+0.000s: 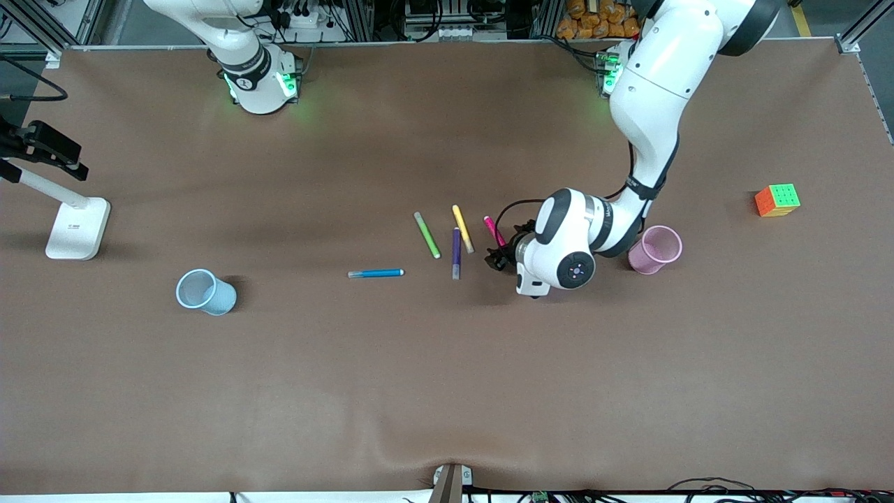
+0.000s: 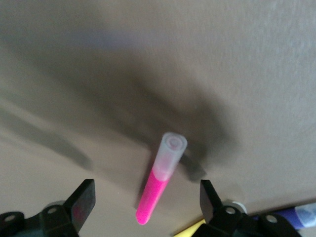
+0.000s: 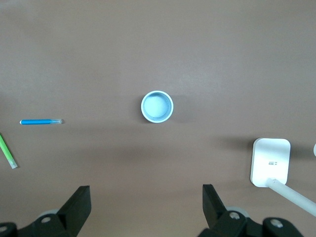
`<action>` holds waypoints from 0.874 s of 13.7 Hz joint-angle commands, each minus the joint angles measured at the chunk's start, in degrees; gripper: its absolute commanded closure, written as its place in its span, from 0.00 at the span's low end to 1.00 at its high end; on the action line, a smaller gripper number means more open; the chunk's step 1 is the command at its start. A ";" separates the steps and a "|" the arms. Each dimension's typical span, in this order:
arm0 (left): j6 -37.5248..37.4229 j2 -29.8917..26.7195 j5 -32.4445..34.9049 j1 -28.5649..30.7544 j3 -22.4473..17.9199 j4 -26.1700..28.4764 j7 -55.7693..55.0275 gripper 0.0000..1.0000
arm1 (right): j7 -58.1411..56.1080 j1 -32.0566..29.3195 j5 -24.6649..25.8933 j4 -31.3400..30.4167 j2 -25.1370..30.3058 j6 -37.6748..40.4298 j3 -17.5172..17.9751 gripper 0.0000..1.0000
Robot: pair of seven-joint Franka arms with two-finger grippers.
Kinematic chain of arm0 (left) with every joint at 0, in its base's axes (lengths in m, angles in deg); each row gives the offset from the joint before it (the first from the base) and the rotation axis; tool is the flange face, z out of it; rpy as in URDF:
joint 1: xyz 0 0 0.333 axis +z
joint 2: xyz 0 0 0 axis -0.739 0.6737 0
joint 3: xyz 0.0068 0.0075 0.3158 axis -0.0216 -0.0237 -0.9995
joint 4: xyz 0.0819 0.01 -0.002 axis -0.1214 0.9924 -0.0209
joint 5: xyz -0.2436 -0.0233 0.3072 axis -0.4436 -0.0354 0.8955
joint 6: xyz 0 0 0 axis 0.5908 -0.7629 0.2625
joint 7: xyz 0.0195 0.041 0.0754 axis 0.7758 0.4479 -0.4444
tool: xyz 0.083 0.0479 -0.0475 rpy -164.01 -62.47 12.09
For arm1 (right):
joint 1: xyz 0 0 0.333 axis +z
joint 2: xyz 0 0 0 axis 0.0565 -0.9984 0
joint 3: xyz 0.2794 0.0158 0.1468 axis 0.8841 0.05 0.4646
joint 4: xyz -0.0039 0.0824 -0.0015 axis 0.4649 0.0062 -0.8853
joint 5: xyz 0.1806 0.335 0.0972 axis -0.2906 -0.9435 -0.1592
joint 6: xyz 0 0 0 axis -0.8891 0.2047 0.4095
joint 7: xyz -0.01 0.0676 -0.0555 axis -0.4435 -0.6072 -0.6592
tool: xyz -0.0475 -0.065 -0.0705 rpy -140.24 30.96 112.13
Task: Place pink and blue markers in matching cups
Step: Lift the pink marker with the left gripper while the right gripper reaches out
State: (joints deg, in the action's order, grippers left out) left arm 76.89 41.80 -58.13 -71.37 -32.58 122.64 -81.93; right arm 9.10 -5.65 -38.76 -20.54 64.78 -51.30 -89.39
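You see two glossy white arms with black joint bands; green lights glow at both bases. The left arm (image 1: 649, 91) carries a black cable, its wrist cap has a blue-ringed disc.

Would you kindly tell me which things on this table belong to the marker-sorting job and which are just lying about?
Job: pink marker, blue marker, pink cup, blue cup.

Lying about: green pen, yellow pen, purple pen, puzzle cube, white stand.
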 commanded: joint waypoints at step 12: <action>4.12 2.15 -1.16 0.26 0.15 -0.28 1.52 0.49 | -0.36 0.03 0.15 -0.71 0.18 -0.54 0.36 0.00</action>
State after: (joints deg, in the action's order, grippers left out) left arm 79.85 42.38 -58.82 -71.08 -32.29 122.54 -81.39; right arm 9.07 -5.62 -38.76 -20.63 64.76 -51.32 -89.33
